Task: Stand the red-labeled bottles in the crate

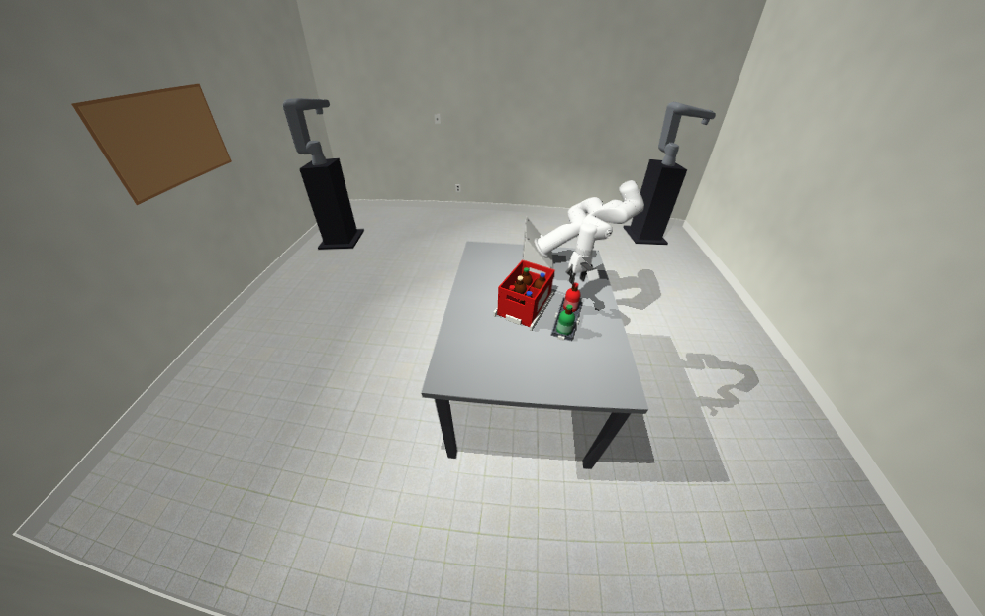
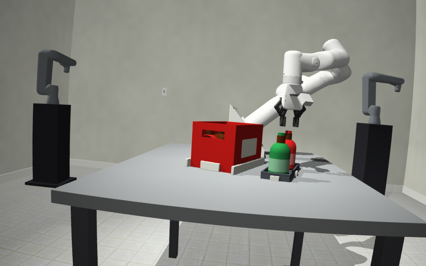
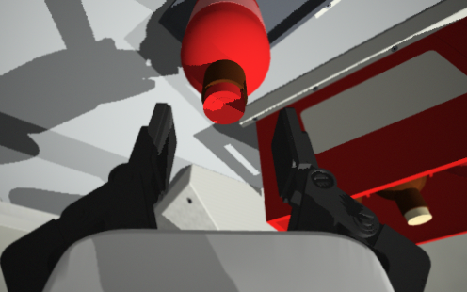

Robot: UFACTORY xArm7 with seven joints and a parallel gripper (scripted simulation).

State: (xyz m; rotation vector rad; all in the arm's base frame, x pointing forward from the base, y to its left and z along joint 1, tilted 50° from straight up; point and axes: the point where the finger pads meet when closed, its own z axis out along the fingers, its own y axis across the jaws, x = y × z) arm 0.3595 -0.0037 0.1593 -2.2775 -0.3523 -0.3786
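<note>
A red-labeled bottle (image 2: 290,149) with a red cap stands upright at the far end of the dark tray (image 2: 280,174); it also shows in the wrist view (image 3: 225,47) and in the overhead view (image 1: 573,296). A green-labeled bottle (image 2: 279,154) stands upright in front of it on the tray. The red crate (image 2: 226,145) stands to the left of the tray and holds brown bottles (image 1: 528,287). My gripper (image 2: 289,124) is open and empty, hovering just above the red bottle's cap, fingers apart on either side of it.
The crate sits in a white bracket frame (image 2: 221,166) on the grey table (image 2: 227,188). Two grey camera arms on black pedestals (image 2: 50,142) (image 2: 371,155) stand beside the table. A white wedge (image 2: 235,113) marks my arm's base behind the crate.
</note>
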